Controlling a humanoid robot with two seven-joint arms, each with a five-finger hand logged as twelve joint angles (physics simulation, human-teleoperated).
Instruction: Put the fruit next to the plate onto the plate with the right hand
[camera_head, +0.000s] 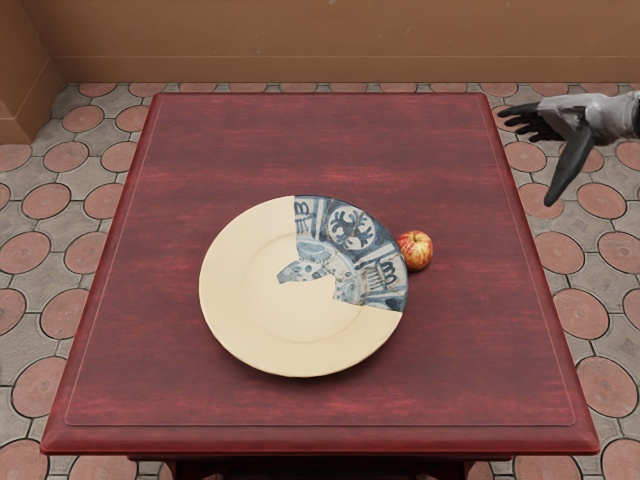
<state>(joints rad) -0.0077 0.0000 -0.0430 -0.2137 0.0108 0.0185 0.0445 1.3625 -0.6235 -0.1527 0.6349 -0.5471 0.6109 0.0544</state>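
A rectangular tabletop (300, 140) of dark red, streaky wood grain with a rounded raised edge carries a broad, round, shallow plate (255, 310). The plate is smooth matte cream, except for a wedge on its far right side patterned in blue and grey ornament. A small glossy apple (414, 249), red with a yellow patch, sits on the tabletop just beside the plate's right rim, not on the plate. The right robot hand (555, 125), grey at the palm with slim black fingers, hangs past the far right corner of the tabletop, fingers spread and holding nothing, well apart from the apple. The floor (40, 200) is paved with rounded reddish tiles in grey grout.
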